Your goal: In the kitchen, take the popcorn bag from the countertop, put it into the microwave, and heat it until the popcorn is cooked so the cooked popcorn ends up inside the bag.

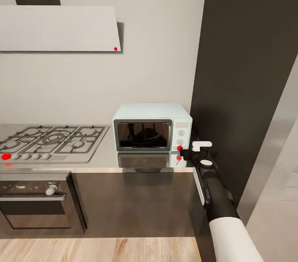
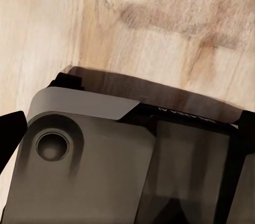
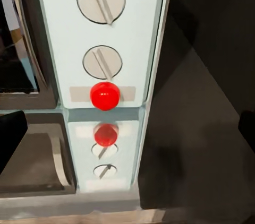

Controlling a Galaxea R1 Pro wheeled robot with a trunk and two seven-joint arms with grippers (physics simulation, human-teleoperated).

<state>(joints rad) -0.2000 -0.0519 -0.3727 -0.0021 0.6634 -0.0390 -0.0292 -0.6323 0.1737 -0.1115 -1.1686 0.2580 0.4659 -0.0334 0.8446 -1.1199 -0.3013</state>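
The mint-blue microwave [image 1: 152, 127] stands on the shiny grey countertop [image 1: 103, 159] with its dark glass door [image 1: 142, 134] closed. Only dim dark shapes show behind the glass, so the popcorn bag and the popcorn are hidden. My right gripper [image 1: 185, 153] is at the lower right corner of the control panel, just in front of the red dot [image 1: 180, 148]. In the right wrist view the red dot [image 3: 105, 95] sits below two knobs [image 3: 102, 62], and my right gripper [image 3: 127, 134] is open with nothing in it. My left gripper [image 2: 127, 134] is open and empty over the floor.
A gas hob [image 1: 49, 140] lies left of the microwave, with a built-in oven [image 1: 35, 204] under it and a hood [image 1: 58, 28] above. A tall dark cabinet [image 1: 248, 67] stands close on the right of my arm. My own grey base [image 2: 90, 165] is over the wooden floor [image 2: 159, 22].
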